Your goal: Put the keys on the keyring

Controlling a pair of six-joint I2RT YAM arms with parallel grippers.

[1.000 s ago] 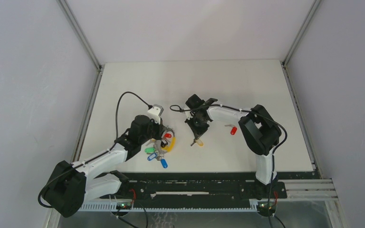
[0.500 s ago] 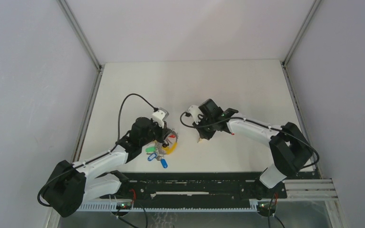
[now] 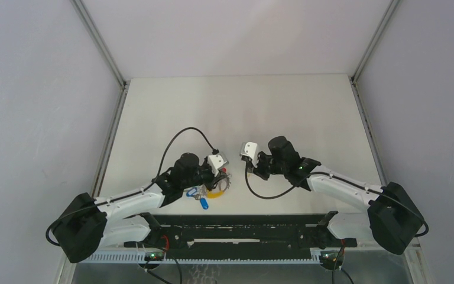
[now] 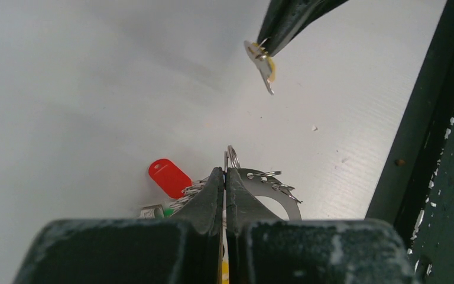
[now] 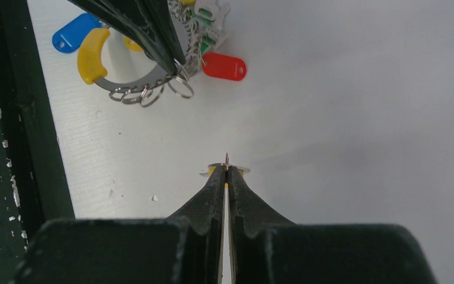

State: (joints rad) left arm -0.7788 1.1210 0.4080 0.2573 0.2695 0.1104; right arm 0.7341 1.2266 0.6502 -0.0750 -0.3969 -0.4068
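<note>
My left gripper is shut on a small split ring at the top of the keyring, a grey metal plate. A red-headed key and a green one hang from the keyring on the left. In the right wrist view the keyring shows its yellow part, and a blue-headed key and a red-headed key hang from it. My right gripper is shut on a yellow-headed key, held a short way to the right of the keyring. From above, the left gripper and the right gripper face each other.
A black rail runs along the table's near edge, close behind both grippers. It shows as a dark strip in each wrist view, the rail on the right and the rail on the left. A black cable loops over the left arm.
The right gripper has risen, carrying the yellow key up to the keyring. The left gripper has shifted right with the keyring and turned to face it.
</note>
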